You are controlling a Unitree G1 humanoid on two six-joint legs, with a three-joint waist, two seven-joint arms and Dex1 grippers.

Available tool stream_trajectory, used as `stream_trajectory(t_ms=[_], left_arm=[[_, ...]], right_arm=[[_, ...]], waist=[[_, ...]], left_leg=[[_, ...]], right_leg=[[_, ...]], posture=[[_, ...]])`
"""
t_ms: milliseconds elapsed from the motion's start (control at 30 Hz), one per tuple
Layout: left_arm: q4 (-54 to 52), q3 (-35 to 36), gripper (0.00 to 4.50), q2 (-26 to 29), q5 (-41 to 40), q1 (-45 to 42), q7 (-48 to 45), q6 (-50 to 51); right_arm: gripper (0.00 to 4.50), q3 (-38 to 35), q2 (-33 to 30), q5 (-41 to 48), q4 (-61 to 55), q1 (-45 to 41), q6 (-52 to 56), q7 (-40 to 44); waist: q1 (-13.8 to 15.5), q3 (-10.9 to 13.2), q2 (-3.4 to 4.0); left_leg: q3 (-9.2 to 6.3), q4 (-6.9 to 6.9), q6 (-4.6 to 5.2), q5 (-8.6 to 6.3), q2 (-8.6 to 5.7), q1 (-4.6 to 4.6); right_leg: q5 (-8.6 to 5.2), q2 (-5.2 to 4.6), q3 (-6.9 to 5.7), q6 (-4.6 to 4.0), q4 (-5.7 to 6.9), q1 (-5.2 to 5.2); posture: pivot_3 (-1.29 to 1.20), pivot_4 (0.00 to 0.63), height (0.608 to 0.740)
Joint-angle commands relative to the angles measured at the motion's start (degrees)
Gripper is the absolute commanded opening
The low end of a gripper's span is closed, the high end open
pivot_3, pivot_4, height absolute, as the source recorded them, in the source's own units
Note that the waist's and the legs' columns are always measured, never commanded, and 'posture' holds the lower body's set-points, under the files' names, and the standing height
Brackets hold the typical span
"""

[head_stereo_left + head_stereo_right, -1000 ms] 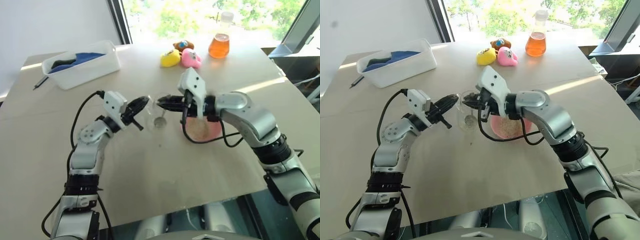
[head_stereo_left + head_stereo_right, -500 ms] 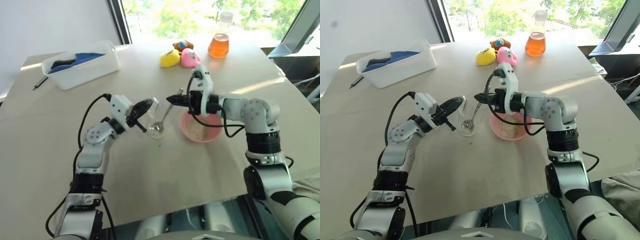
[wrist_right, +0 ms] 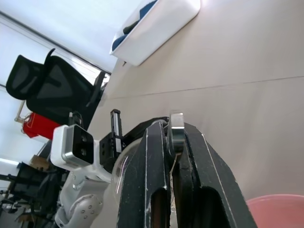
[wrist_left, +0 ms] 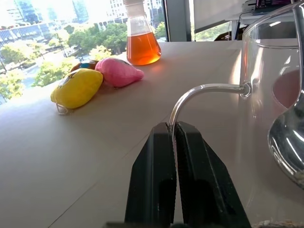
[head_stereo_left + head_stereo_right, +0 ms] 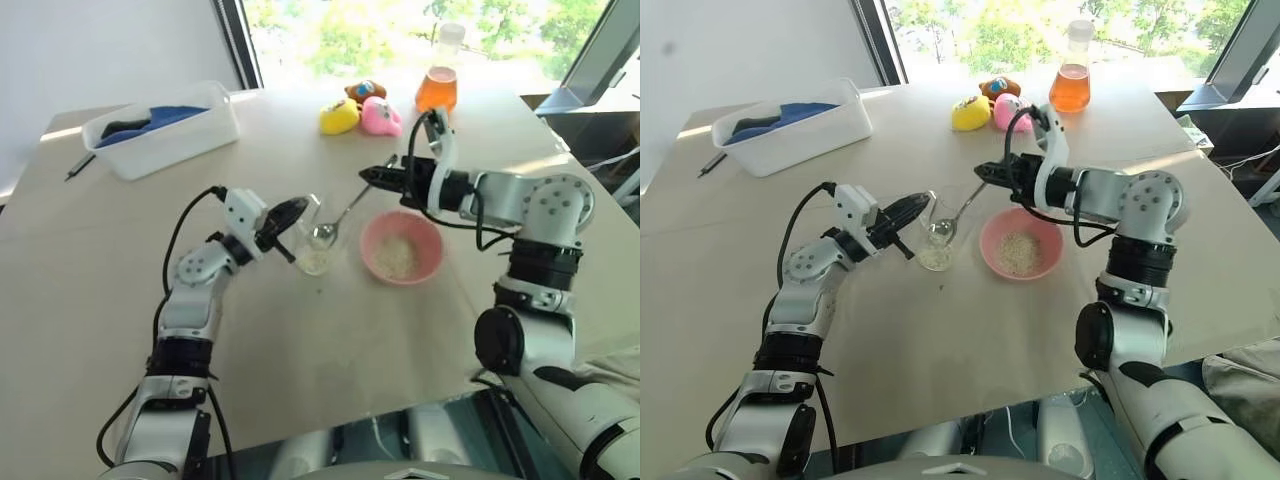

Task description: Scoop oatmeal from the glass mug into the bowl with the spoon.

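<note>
- The left claw (image 5: 290,211) is pressed together on the thin handle of the glass mug (image 5: 315,240), pinching it from the side away from the bowl; the left wrist view shows the clear handle loop caught between the two black fingers (image 4: 159,180).
- The right claw (image 5: 372,175) pinches the end of the spoon (image 5: 340,216) handle, held above the surface, up and to the bowl's side of the mug.
- The spoon slants down from that claw, its small oval head sitting inside the mug well below the rim.
- The mug stands on the surface (image 5: 300,340) with a low layer of oatmeal (image 5: 314,262) at its bottom.
- The bowl (image 5: 402,247) sits just beside the mug, on its right, apart from it, with a small pale heap of flakes in its middle.
- Beyond the mug lie a yellow plush toy (image 5: 340,117), a pink plush toy (image 5: 381,117) and a flask of orange liquid (image 5: 437,90).
- Well apart to the mug's far left stands a white tub (image 5: 165,130) with blue cloth in it.
</note>
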Motion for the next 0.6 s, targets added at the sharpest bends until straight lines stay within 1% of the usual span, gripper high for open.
stream_trajectory(t_ms=[33,367,600], left_arm=[[-0.58,0.16,0.03,0.00,0.30,-0.28,0.08,-1.89],[1.81,0.39,0.03,-1.12,1.29,-0.16,0.76,-7.31],[2.78,0.30,0.03,-1.67,1.53,-0.76,0.87,-9.00]], right_arm=[[0.00,-3.90,-1.19,2.83,0.15,-3.26,1.86,0.31],[0.00,-11.98,-5.39,3.01,3.72,-7.16,4.18,-0.88],[0.00,-13.33,-7.57,6.06,3.53,-6.32,4.53,-2.69]], waist=[[0.04,0.00,0.00],[0.06,0.00,0.00],[0.06,0.00,0.00]], left_leg=[[0.00,0.00,0.00,0.00,0.00,0.00],[0.03,0.01,0.00,0.00,0.00,0.00],[0.05,0.01,0.00,0.00,0.00,0.00]], right_leg=[[0.00,-0.01,0.00,0.00,0.00,0.00],[0.00,-0.03,0.03,0.00,0.02,0.00],[0.00,-0.05,0.07,0.00,0.06,0.00]], posture=[[0.00,0.150,0.740],[0.00,0.150,0.740],[0.00,0.150,0.740]])
